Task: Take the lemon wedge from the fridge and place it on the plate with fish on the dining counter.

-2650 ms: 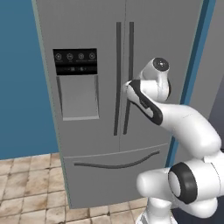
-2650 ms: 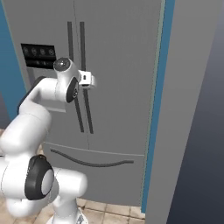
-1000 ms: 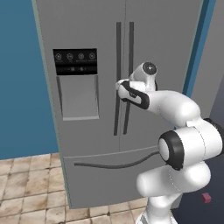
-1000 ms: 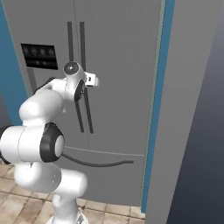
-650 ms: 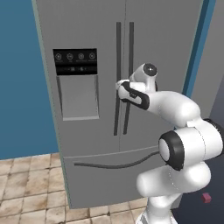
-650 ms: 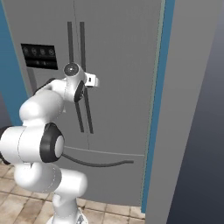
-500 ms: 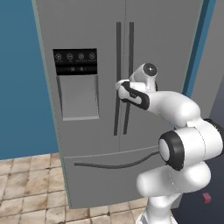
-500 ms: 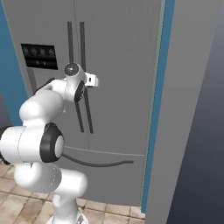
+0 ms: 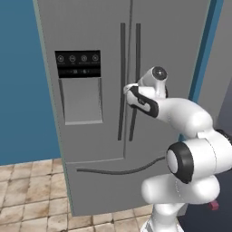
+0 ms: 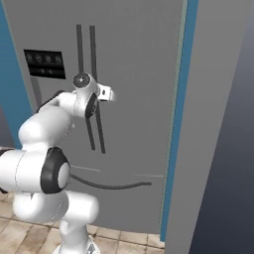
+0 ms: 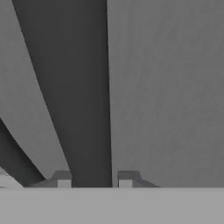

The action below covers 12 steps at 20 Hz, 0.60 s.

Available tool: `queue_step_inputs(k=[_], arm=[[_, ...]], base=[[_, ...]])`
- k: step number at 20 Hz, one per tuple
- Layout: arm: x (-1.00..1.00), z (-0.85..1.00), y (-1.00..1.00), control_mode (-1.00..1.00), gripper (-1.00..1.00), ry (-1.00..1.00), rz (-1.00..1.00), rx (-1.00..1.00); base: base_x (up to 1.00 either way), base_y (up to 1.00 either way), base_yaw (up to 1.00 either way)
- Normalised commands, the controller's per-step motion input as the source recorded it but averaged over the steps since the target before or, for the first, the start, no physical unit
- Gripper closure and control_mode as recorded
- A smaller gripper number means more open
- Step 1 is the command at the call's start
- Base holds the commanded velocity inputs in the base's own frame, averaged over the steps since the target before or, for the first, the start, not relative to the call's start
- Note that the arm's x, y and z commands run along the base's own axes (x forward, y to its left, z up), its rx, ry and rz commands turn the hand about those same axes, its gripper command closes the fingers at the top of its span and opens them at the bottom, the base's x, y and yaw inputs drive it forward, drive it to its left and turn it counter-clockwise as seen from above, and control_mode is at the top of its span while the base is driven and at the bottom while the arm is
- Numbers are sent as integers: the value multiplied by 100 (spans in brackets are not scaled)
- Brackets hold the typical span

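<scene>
Gripper (image 11: 94, 178) clenched on the right door handle (image 11: 78, 109) of fridge (image 9: 90, 36) — handle runs vertical, betw. fingers; pull goes straight back.

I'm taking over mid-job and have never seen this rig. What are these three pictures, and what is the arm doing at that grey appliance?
The machine is a white robot arm with a two-finger gripper, on a base that drives. Two pictures come from cameras on that base, behind the arm to its left and its right; both look at the same tall grey fridge, its right door slightly open. The third comes from a camera on the hand, looking along the fingers. There the two grey fingertips sit on either side of a dark vertical bar, which is the right door's handle. So the gripper is closed on that handle, pulling the door. The lemon wedge would be inside, out of sight.
</scene>
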Motion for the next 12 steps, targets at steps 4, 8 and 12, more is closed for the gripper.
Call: queue_step_inputs(k=[4,8,12], arm=[[-87,0,-99,-100,100,-3,-19,0],[-88,0,-100,-100,100,-1,-24,0],[-81,0,-100,-100,100,0,-29,1]], base=[[0,0,0],[0,0,0],[0,0,0]])
